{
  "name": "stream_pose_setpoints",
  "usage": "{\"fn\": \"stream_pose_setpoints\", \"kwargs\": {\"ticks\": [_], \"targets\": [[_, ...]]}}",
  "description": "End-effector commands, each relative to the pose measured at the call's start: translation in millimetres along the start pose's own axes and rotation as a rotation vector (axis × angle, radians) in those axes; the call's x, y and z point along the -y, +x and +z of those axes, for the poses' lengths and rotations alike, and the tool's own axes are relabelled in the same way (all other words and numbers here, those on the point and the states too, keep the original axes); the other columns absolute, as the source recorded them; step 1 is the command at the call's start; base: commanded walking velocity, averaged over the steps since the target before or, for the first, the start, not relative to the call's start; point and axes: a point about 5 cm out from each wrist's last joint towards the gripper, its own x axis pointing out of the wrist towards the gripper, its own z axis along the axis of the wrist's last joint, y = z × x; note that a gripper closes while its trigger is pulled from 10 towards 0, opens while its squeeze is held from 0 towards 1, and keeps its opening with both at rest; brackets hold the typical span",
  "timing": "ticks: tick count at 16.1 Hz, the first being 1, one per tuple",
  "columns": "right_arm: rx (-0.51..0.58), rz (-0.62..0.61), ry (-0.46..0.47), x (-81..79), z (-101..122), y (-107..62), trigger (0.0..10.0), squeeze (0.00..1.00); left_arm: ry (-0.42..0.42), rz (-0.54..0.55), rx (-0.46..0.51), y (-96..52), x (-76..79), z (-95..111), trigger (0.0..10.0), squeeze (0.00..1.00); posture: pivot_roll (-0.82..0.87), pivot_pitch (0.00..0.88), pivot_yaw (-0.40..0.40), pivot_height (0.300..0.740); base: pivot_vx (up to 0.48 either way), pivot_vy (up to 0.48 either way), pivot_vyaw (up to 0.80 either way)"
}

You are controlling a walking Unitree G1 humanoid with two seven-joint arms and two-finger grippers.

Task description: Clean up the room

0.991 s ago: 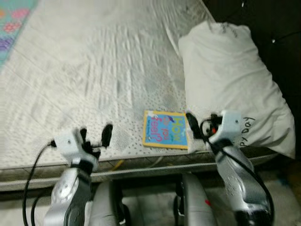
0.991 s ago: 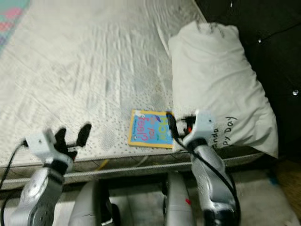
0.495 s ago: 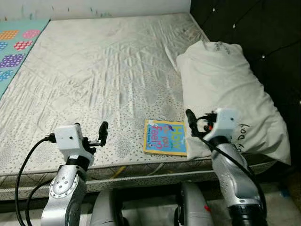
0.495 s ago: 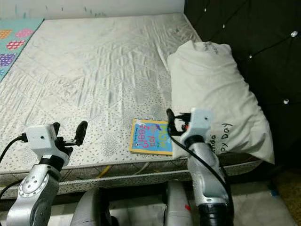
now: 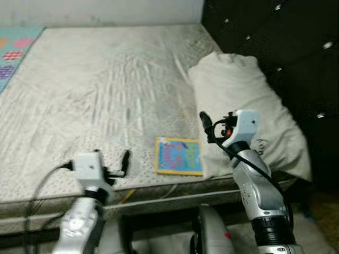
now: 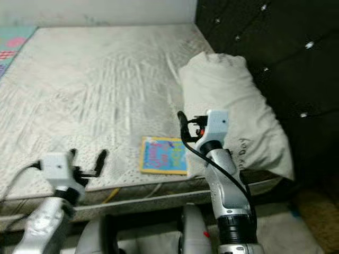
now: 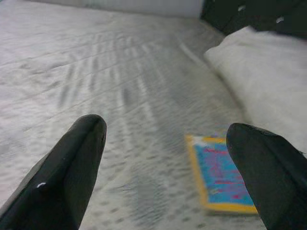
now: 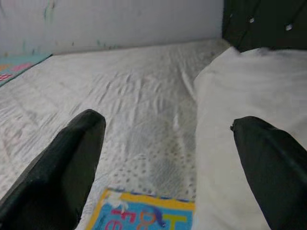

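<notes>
Blurred book (image 5: 179, 155) beside pillow (image 5: 249, 116) on mattress (image 5: 95, 100)

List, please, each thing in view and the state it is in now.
Book: closed, lying flat on the mattress near its front edge, beside the pillow.
Pillow: lying against the dark headboard.
Mattress: bare, wrinkled.
Left gripper: open, empty, above the mattress.
Right gripper: open, empty, above the pillow's left edge.

Head stereo pair is looking down over the quilted white mattress (image 5: 106, 95); both wrist cameras are skimming it low, sharing the yellow-bordered blue book (image 7: 218, 179).
</notes>
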Motion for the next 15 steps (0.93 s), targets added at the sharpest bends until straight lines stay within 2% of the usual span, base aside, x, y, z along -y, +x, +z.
{"fn": "stream_pose_setpoints", "kwargs": {"ticks": [1, 2, 3, 6, 9, 11, 15], "targets": [[0.013, -0.007, 0.003, 2.0, 3, 1.7, 10.0, 0.0, 0.023, -0.007, 0.007, -4.0, 3.7, 0, 10.0, 0.0, -0.1, 0.075, -0.018, 0.637, 0.0, 0.0, 0.0], [0.015, -0.008, -0.004, 3.4, 3, 1.3, 10.0, 0.0, 0.039, -0.059, 0.025, -5.2, 11.2, 3, 10.0, 0.0, -0.1, 0.084, -0.02, 0.651, 0.0, 0.0, 0.0], [0.009, -0.01, -0.008, 5.2, 2, 0.8, 10.0, 0.0, 0.03, -0.062, 0.031, -4.3, 11.8, 4, 10.0, 0.0, -0.1, 0.084, -0.02, 0.66, 0.0, 0.0, 0.0], [0.004, -0.032, -0.02, 10.9, -1, -1.2, 10.0, 0.0, -0.006, 0.019, 0.027, -0.5, 2.3, 3, 10.0, 0.0, -0.11, 0.084, 0.001, 0.704, 0.0, 0.0, 0.0], [-0.005, -0.055, -0.02, 12.9, -8, -4.4, 10.0, 0.0, -0.009, 0.041, 0.017, 3.8, -1.4, -1, 10.0, 0.0, -0.11, 0.054, 0.02, 0.739, 0.0, 0.0, 0.0], [-0.017, -0.072, -0.033, 14.8, -17, -6.9, 10.0, 0.0, 0.019, 0.064, 0.019, 11.2, -5.7, -5, 10.0, 0.0, -0.11, 0.005, 0.03, 0.74, 0.0, 0.0, 0.0], [-0.041, -0.083, -0.061, 18.1, -27, -3.8, 10.0, 0.0, 0.058, 0.115, 0.026, 33.6, -12.6, -6, 10.0, 0.0, -0.11, 0.0, 0.02, 0.74, 0.0, 0.0, 0.0]]}}
